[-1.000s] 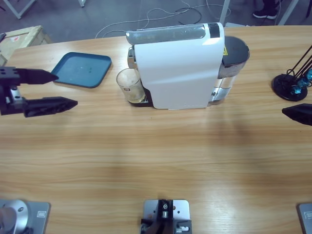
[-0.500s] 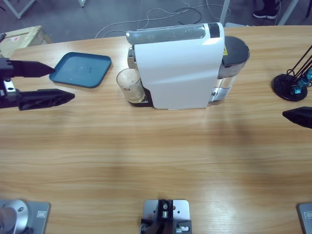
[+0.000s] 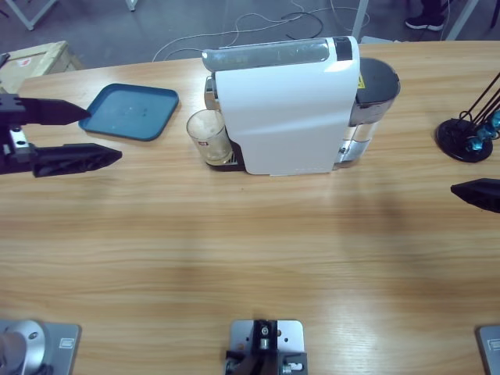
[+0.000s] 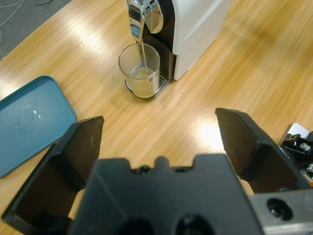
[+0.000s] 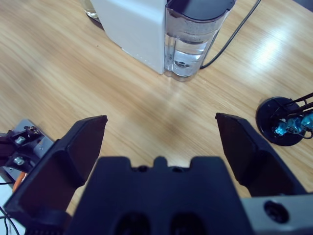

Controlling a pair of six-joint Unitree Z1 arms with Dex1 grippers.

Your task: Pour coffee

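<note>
High view: white coffee machine (image 3: 285,109) far-centre on the bench (image 3: 250,250); clear tumbler (image 3: 208,137) under its spout, touching the machine's left side. Blue tray (image 3: 129,112) further left. Left gripper (image 3: 66,137) at left edge, jaws released, empty. Right gripper (image 3: 478,193) only a tip at right edge.

Left wrist view: thin stream falls from the spout (image 4: 139,17) into the tumbler; coffee (image 4: 143,78) pale, shallow.

Right wrist view: jaws spread, empty; water tank (image 5: 191,41), probably part full.

Risk: grasping mid-stream would spill coffee.
</note>
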